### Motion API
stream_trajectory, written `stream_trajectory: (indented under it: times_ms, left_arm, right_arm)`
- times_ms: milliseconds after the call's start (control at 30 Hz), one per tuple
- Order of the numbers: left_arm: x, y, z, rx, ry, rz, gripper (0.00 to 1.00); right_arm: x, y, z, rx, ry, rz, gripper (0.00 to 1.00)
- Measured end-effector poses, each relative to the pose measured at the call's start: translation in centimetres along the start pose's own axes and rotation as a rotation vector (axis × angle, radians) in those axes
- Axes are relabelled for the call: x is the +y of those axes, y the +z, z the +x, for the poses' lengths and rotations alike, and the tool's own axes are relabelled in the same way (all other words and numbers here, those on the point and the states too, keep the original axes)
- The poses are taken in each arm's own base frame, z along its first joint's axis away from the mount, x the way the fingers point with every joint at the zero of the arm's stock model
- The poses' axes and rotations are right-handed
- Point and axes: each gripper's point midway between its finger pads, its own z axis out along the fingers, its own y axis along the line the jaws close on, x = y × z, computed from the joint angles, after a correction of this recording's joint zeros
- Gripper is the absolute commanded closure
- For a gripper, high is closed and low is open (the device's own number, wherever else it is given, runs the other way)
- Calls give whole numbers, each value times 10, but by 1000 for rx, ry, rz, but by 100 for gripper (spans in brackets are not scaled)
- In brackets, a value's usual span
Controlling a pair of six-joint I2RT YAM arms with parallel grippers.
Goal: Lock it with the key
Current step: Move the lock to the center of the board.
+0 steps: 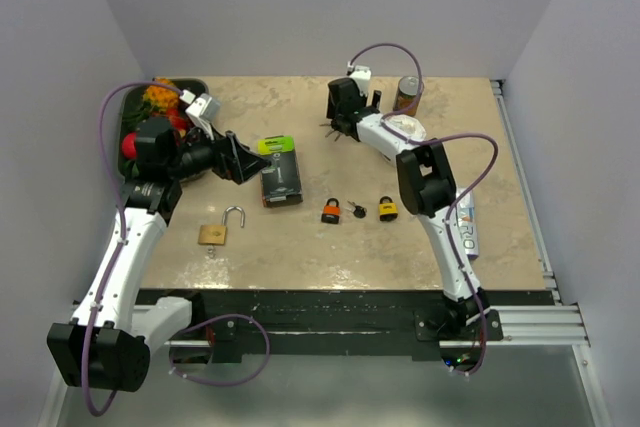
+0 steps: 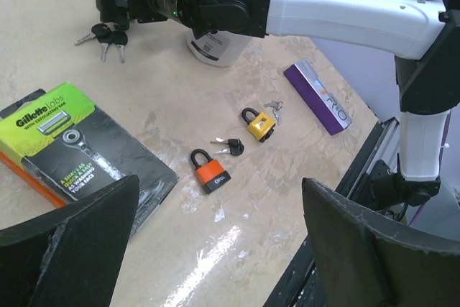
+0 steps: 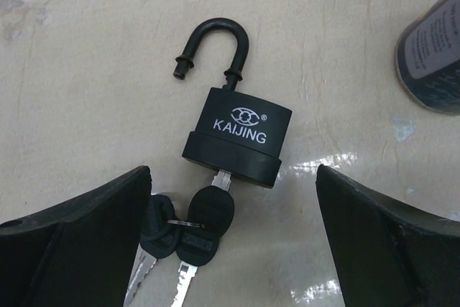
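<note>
A black KAIJING padlock (image 3: 237,138) lies on the table with its shackle open. A key (image 3: 212,210) is in its keyhole, with two more keys on the ring. My right gripper (image 3: 233,249) is open and hovers right over them, one finger on each side, touching nothing. In the top view it (image 1: 343,122) is at the back centre, with the keys (image 1: 327,130) just showing. My left gripper (image 1: 250,169) is open and empty, above the razor pack (image 1: 281,171).
A brass padlock (image 1: 220,232) with an open shackle lies front left. An orange padlock (image 1: 331,211), a small bunch of keys and a yellow padlock (image 1: 387,209) lie mid-table. A can (image 1: 408,94), a white tub (image 1: 405,128), a purple box (image 1: 466,229) and a fruit tray (image 1: 128,117) stand around.
</note>
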Motion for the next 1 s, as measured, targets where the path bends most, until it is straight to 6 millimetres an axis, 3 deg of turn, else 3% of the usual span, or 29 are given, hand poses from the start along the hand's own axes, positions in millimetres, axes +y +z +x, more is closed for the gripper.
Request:
stream_trajectory:
  times_ms: [400,500,600,633,733,1000]
  left_arm:
    - [1,-5,6,20,-19,-14,1]
    - [1,-6,6,19,-19,-17,1]
    - [1,-7,7,25,-25,-19,1]
    - [1,-7,6,27,-26,-19,1]
    - [1,-8,0,21,-16,-22,1]
    - [0,-9,-4,15,-4,-25,1]
  right_arm:
    - [-2,25,24,7,27,15,5]
    - [-6,29,18,1,46,18,12]
    - [-11,33,9,-9,78,16,30]
    - [-11,35,7,-11,88,10,42]
    - [-13,40,1,-17,119,-10,57]
    - [-16,42,-4,-8,155,-48,65]
